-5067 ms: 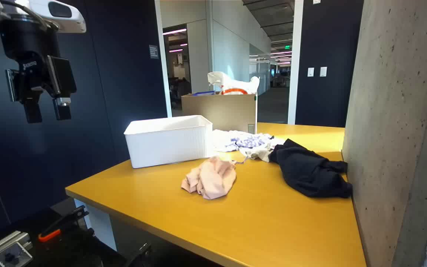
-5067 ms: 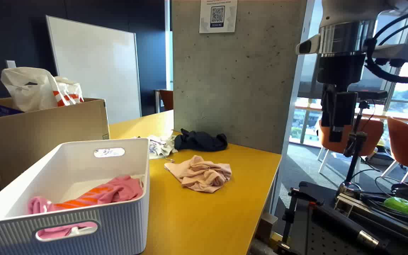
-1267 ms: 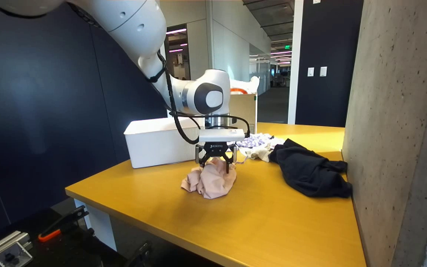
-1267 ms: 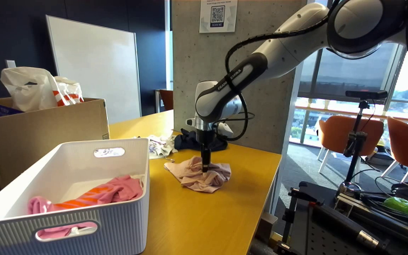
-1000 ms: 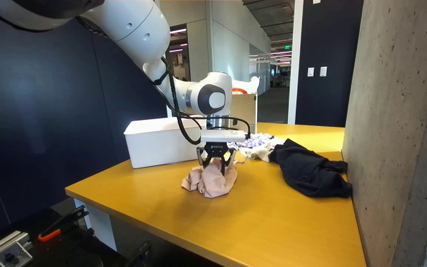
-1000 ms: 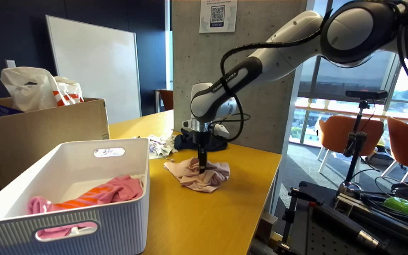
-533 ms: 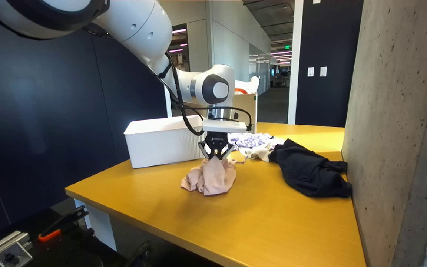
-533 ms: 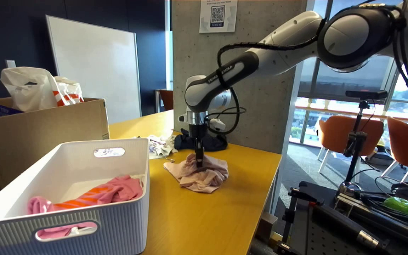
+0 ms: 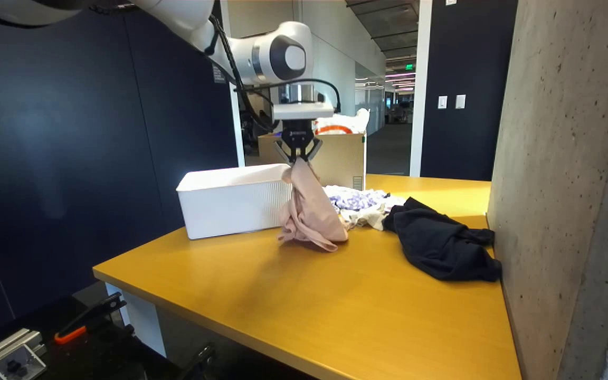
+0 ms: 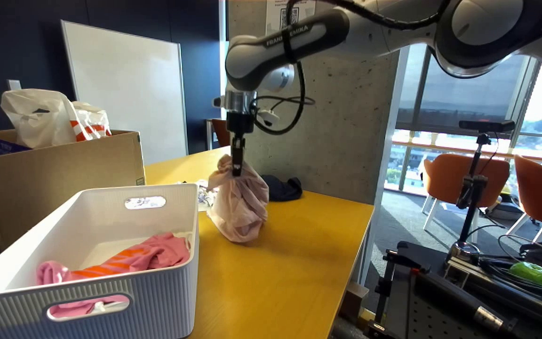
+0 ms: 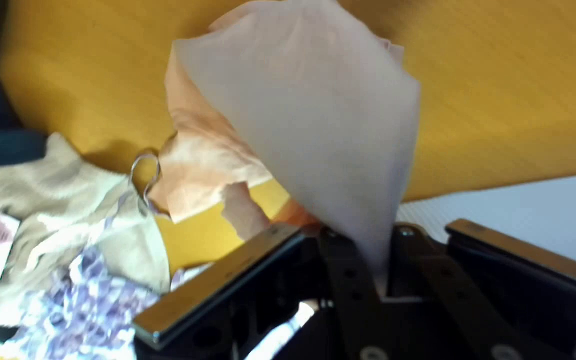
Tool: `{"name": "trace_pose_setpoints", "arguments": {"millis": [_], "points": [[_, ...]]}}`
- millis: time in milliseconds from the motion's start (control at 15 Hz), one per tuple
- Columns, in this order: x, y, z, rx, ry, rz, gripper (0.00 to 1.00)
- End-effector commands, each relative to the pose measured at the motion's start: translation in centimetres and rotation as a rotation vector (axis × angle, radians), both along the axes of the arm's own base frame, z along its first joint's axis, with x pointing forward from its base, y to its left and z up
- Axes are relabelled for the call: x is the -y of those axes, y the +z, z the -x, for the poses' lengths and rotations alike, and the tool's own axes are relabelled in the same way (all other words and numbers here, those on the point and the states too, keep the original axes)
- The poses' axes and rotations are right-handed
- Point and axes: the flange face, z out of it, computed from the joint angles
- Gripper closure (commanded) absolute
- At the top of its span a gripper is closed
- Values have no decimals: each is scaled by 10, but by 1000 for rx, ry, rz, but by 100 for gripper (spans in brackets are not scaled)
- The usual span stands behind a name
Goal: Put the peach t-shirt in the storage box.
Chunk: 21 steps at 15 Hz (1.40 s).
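Transport, likely | black two-fingered hand (image 10: 237, 170) clenched on peach fabric t-shirt (image 10: 239, 209), near centre in an exterior view | next calls for lift over white ribbed plastic storage box (image 10: 163, 301), lower left, then release

Arm (image 10: 384, 40) white, dark-grey joint cap (image 9: 281, 58) with pale disc (image 9: 294, 57), black link band (image 10: 337, 28) lettered EMIKA. Ribbed black cable (image 10: 302, 88), strapped. Silver collar (image 10: 240, 101), white bar-shaped housing (image 9: 303, 111). Gripper (image 9: 298, 157) black, small white marking (image 9: 297, 133), bronze-toned metal edges (image 11: 218, 282), round screw heads (image 11: 374, 353).
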Motion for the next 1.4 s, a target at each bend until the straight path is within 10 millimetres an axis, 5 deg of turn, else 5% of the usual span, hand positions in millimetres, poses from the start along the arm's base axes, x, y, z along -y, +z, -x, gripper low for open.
{"name": "trace_pose_setpoints", "arguments": {"millis": [0, 267, 467, 667, 1000, 1333], "points": [[-41, 93, -2, 122, -13, 51, 97], [-101, 195, 13, 273, 13, 84, 97], [-142, 228, 18, 346, 67, 109, 97], [-175, 240, 14, 433, 131, 125, 97], [-175, 185, -15, 477, 209, 56, 97], [-180, 90, -35, 408, 300, 26, 97]]}}
